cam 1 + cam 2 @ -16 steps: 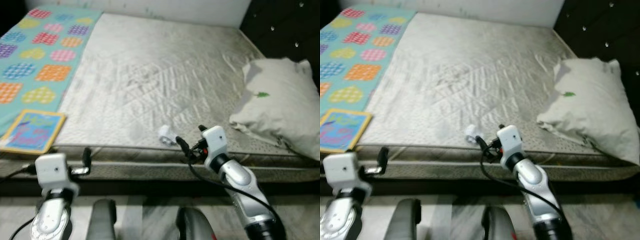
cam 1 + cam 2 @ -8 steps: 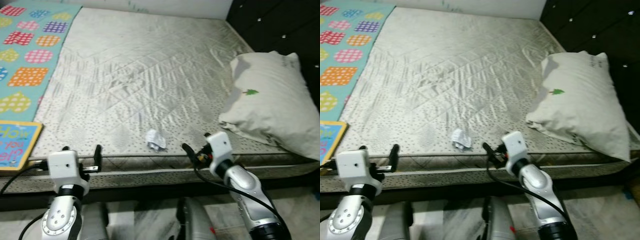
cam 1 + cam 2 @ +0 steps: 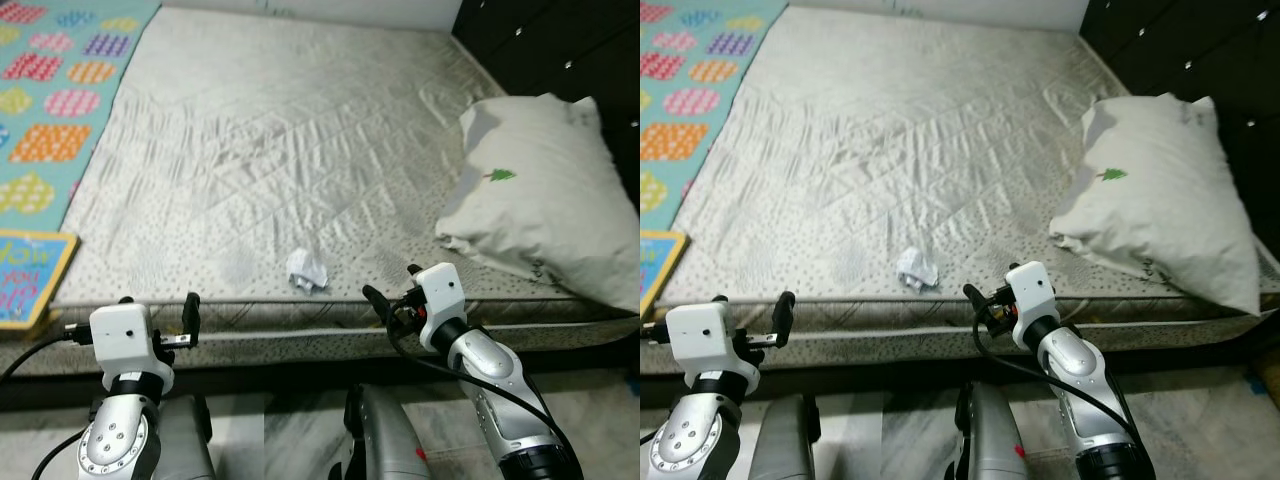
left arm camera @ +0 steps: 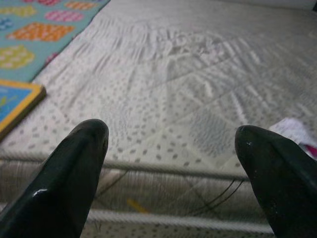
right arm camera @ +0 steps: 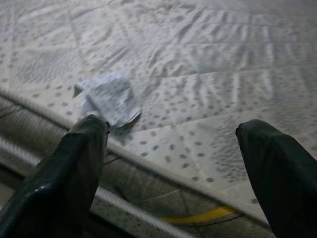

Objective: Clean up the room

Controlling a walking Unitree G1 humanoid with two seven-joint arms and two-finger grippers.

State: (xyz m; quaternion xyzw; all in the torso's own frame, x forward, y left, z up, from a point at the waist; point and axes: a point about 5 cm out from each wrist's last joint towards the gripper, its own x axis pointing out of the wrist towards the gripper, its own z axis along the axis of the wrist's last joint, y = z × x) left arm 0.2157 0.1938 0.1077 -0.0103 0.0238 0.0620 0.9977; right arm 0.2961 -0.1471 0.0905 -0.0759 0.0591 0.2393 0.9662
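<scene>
We're at the edge of the mattress point(image 3: 300, 150), and the crumpled paper point(image 3: 307, 270) lies near its front border, nothing on top of it. Our right gripper point(image 3: 385, 300) hangs just off the edge, to the right of the paper, fingers spread wide and empty. Our left gripper point(image 3: 160, 318) sits at the same height, at the mattress side, also wide open with nothing held. A white pillow point(image 3: 540, 205) rests on the right, a colourful patterned blanket point(image 3: 45, 120) on the left, and a book point(image 3: 25, 275) at the near left corner.
</scene>
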